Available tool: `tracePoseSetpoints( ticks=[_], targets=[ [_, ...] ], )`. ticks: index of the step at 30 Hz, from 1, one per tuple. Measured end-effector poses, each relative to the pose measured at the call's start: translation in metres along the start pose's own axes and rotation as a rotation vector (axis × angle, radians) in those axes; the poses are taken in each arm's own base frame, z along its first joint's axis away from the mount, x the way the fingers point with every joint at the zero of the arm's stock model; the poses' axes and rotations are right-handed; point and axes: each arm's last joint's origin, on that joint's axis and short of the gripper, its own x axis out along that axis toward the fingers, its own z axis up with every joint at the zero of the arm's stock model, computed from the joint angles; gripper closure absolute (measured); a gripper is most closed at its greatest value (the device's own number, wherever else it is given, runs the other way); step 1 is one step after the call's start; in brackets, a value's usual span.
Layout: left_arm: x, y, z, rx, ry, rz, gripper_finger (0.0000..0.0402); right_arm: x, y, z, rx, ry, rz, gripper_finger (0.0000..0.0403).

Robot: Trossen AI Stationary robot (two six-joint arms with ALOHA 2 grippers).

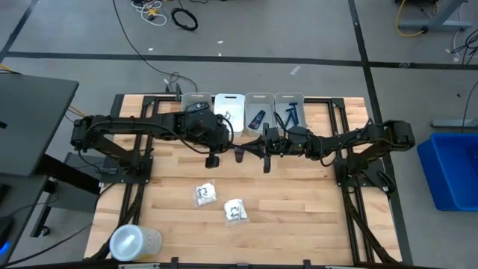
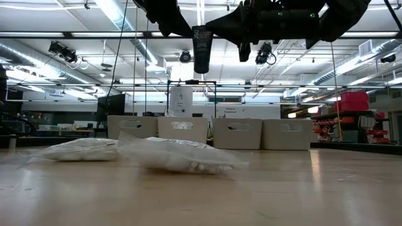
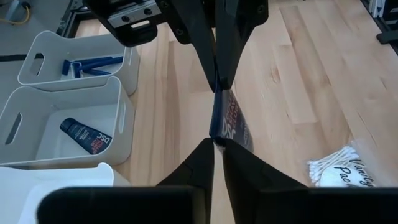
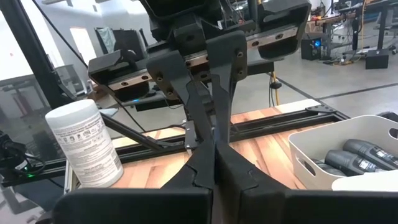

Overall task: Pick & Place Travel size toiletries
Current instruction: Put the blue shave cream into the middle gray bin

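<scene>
**Item: dark tube** (image 3: 229, 121), a travel-size toiletry. It hangs upright in the air above the table's centre, well clear of the wood, and is caught by its top end between the two grippers.

**Holders:**
- The right gripper (image 3: 217, 84) reaches in from 3 o'clock and is clenched on one end of the tube.
- The left gripper (image 3: 217, 144) reaches in from 9 o'clock and meets the same end. Whether it grips or merely touches cannot be told.
- The pose looks like a pass from one arm to the other, probably so the tube can reach a bin on the right arm's side.

**Destination:** a row of bins at 12 o'clock.
- One bin (image 3: 18, 118) already holds a like tube (image 3: 87, 135).
- The neighbouring bin (image 3: 37, 46) holds blue razors (image 3: 93, 62). The bins appear to be sorted by kind.

**Awaiting:** two white packets (image 1: 205, 193) (image 1: 236, 211) lie flat toward 6 o'clock.

**Other:** a wipes canister (image 1: 134, 243) stands at 7 o'clock.
</scene>
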Motion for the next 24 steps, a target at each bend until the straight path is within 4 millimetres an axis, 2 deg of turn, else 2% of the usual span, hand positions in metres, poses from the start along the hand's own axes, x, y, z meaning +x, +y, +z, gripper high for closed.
tracePoseSetpoints(
  ticks=[7, 18, 24],
  targets=[
    [0.0000, -0.0005, 0.0003, 0.017, -0.005, -0.017, 0.0331, 0.0000, 0.0001, -0.0003, 0.000, 0.003, 0.001, 0.0397],
    [-0.0002, -0.0012, -0.0020, -0.008, 0.018, -0.034, 0.0235, 0.0000, 0.0001, -0.0001, 0.000, 0.001, 0.001, 0.0398],
    [-0.0070, -0.0013, -0.0048, -0.032, 0.044, -0.031, 0.0211, 0.0000, 0.0000, 0.0000, -0.002, 0.000, 0.000, 0.0398]
  ],
)
